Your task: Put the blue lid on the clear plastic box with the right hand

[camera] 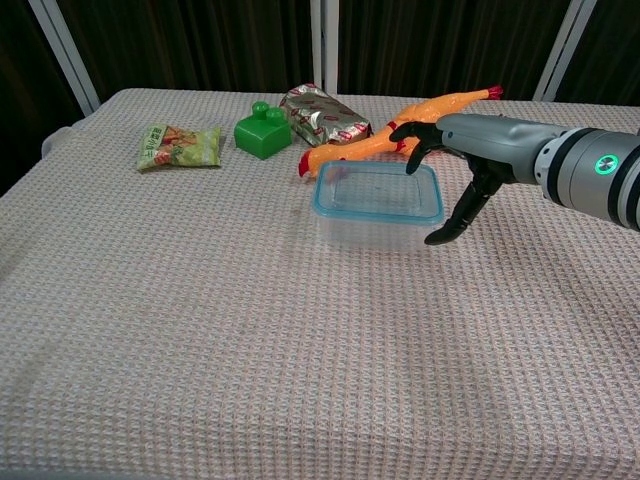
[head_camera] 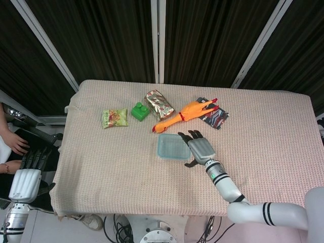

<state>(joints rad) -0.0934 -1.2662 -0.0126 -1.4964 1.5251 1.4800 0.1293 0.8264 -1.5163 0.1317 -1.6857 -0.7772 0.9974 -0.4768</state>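
Observation:
The clear plastic box [head_camera: 172,147] [camera: 378,205] stands near the table's middle with the blue lid [camera: 379,191] lying flat on its rim. My right hand [head_camera: 198,147] [camera: 462,160] hovers just right of the box, fingers spread and curved downward, holding nothing. Its fingertips [camera: 409,134] are over the box's far right corner, apart from the lid. My left hand [head_camera: 31,165] hangs off the table's left edge, fingers extended, holding nothing.
Behind the box lie an orange rubber chicken [head_camera: 186,114] [camera: 405,127], a dark snack packet [head_camera: 214,117], a foil packet [head_camera: 159,104] [camera: 322,115], a green brick [head_camera: 139,111] [camera: 262,131] and a green snack bag [head_camera: 115,117] [camera: 180,146]. A person's hand [head_camera: 13,142] is at the far left.

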